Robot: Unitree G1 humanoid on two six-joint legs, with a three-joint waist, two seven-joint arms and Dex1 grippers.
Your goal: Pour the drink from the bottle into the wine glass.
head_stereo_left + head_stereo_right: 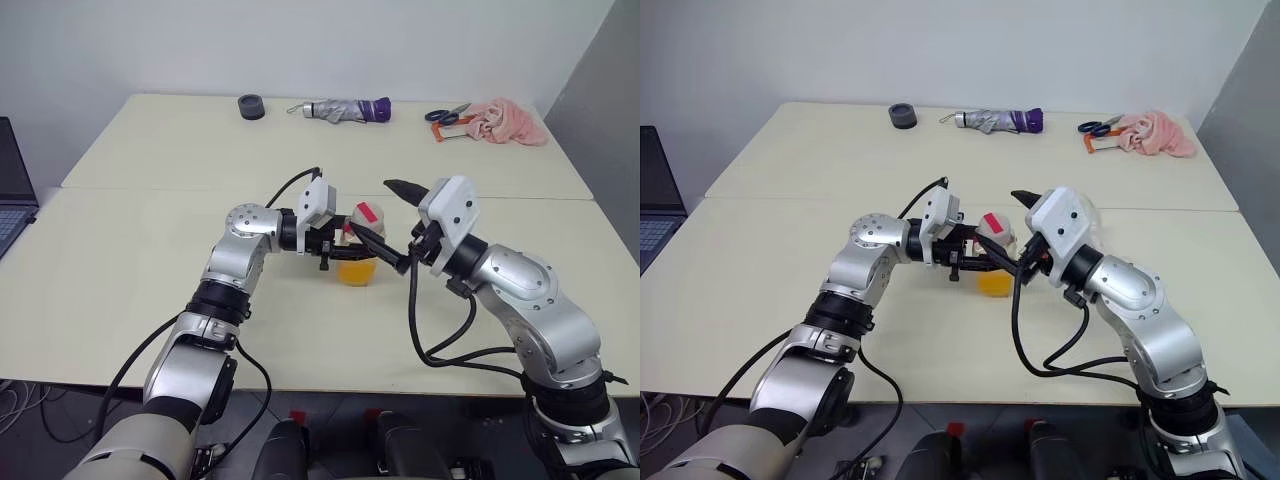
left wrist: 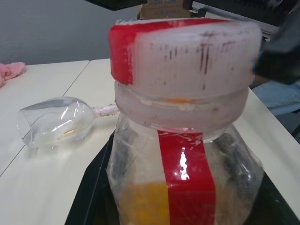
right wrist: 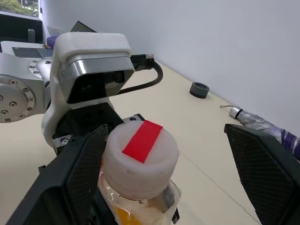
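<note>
While left gripper (image 1: 345, 250) clamps bottle (image 1: 360, 252) upright above table (image 1: 150, 260), right gripper (image 3: 164, 154) jaws spread wide around cap (image 3: 140, 157); wine glass (image 2: 56, 122) lies on side.

Along the table's (image 1: 150, 300) far edge lie a dark ring (image 1: 251, 106), a folded umbrella (image 1: 345, 110), scissors (image 1: 446, 116) and a pink cloth (image 1: 508, 122) (scissors touching the cloth), with a laptop (image 1: 12, 195) at the left.

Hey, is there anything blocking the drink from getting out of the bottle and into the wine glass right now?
Yes. The cap is on the bottle, which the left gripper holds. The wine glass lies on its side on the table. The right gripper is open around the cap.
</note>
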